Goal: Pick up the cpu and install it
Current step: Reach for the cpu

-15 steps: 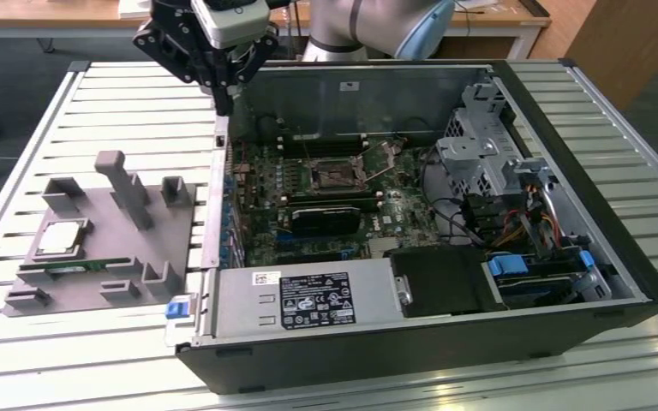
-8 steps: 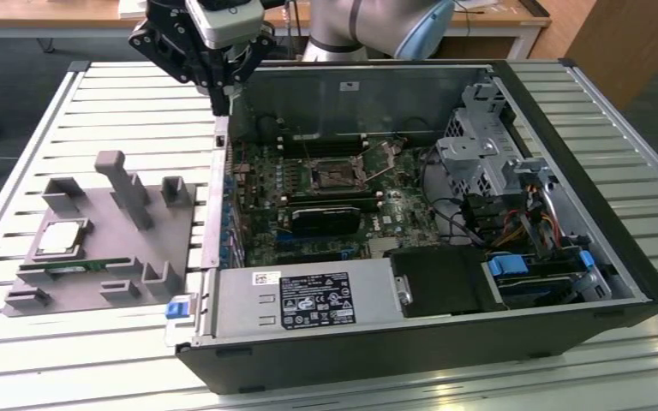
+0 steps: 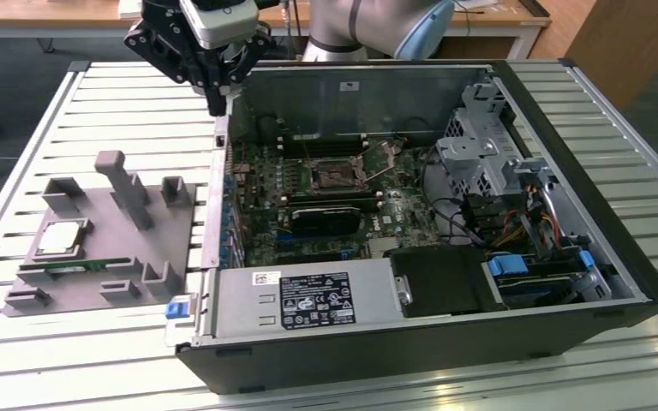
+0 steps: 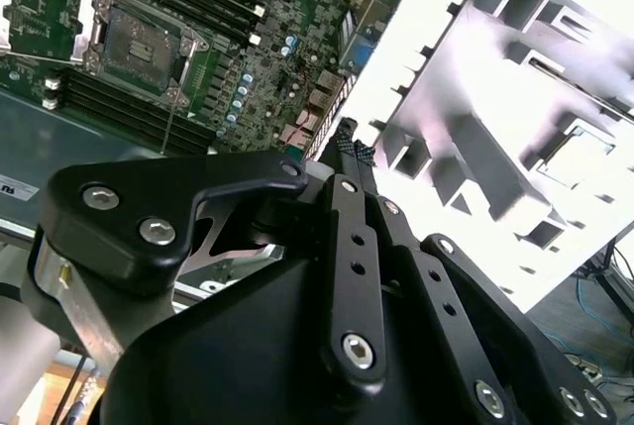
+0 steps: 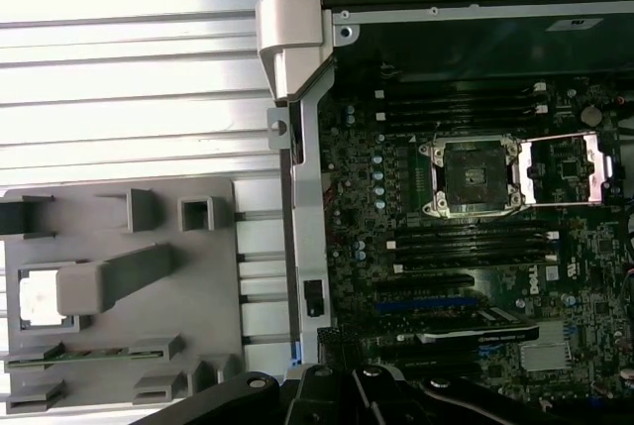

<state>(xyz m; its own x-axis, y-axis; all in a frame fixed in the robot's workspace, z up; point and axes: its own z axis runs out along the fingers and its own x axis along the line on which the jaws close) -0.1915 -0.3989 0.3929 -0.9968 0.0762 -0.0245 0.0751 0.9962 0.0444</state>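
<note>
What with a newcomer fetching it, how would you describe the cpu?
Beside the computer case, on the exterior view's left, sits a grey tray with posts. The cpu lies on it: a flat silver square, unlike the narrow green memory stick beside it.

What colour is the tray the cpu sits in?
Grey; the tray shows best in the exterior view.

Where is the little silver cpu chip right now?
The cpu lies on the grey tray at the exterior view's left, right next to the green memory stick, outside the computer case.
</note>
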